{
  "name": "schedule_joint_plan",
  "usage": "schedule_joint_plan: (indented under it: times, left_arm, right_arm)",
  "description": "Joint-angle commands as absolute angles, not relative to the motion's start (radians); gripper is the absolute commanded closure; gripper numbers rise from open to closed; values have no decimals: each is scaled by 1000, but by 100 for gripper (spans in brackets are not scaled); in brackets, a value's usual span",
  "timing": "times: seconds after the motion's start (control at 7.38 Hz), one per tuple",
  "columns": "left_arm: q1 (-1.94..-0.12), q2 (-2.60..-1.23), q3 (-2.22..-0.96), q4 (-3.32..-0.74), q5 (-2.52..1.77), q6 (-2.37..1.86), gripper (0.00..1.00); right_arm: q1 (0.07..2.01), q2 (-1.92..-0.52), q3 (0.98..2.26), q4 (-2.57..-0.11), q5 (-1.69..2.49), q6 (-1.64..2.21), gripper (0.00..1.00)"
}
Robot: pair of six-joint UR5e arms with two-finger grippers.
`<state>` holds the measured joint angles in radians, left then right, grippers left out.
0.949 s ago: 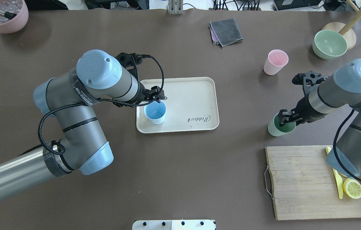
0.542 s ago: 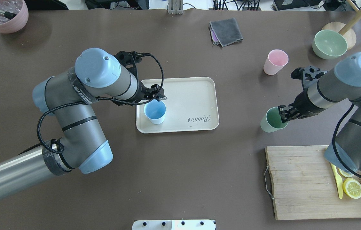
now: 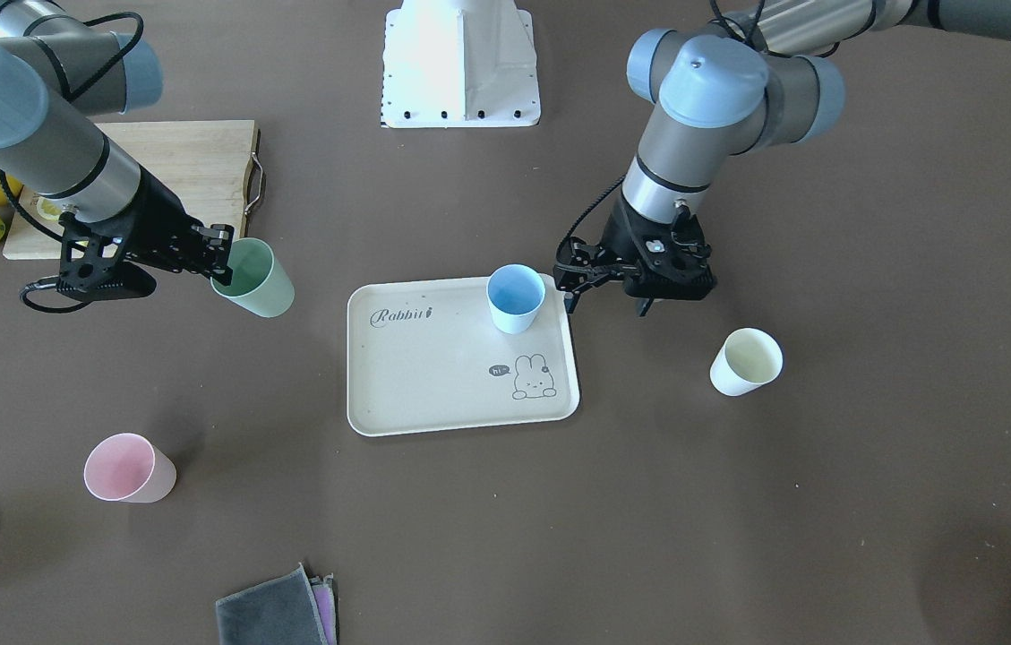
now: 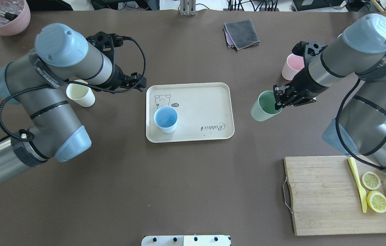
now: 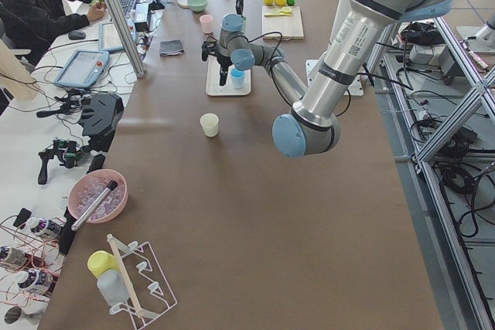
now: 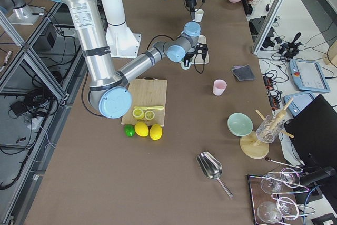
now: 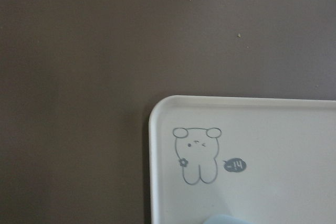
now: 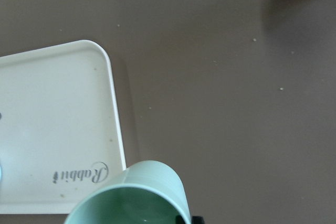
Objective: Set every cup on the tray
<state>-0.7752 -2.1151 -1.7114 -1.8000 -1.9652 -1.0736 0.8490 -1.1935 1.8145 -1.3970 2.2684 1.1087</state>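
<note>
- The tray (image 4: 199, 102) is my reference for everything here. It's a flat cream rectangle with rounded corners and a raised rim. The "Rabbit" script (image 4: 213, 127) is at one short end and the little bunny drawing (image 4: 162, 100) at the other.
- The light blue cup (image 4: 165, 119) is the only one actually on the tray. It's a small matte tumbler with no handle, narrower at the base. It stands upright right beside the bunny drawing, toward the long rim on my side.
- My left gripper (image 3: 566, 287) hangs just off the tray's bunny-end short rim. Its fingers are spread apart with nothing between them. That wrist cam looks down on the tray corner with the bunny, and a sliver of blue cup shows at the bottom edge.
- The mint green cup (image 4: 264, 106) has the same tapered shape and a darker green inside. My right gripper (image 4: 277, 99) is clamped on its rim. The cup is tilted and sits off the tray, just past the Rabbit-end short rim. It's lifted clear of the table (image 4: 193, 191).
- The cream-white cup (image 4: 80, 93) is upright on the table out past the bunny end. It's well apart from the tray, farther out than my left gripper.
- The pink cup (image 4: 292, 68) is upright on the table beyond the Rabbit end, toward the side away from me and well apart from the tray. My right arm covers part of it in the overhead view.
</note>
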Motion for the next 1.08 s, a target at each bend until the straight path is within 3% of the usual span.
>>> schedule_joint_plan:
  times: [0.0,0.27,0.81,0.95]
  left_arm:
    - [-970,-2045,-1668,-1799,-2118,-787,3]
    - [-1095,-2002,-1614,-1804,-2199,-593,3]
    - [-1100,-1974,-1606,-1815,-2220,-583,3]
    - [-1095,-1973,-1606,-1815,-2220,-583,3]
  right_arm:
    - [790,-1022,1706,-1431,2188,1192,100]
    - [702,-947,1619,-1421,2097,1251,100]
    - [653,-937,1582,-1419,2042,1255,100]
    - [653,-939,1568,-1419,2042,1252,83]
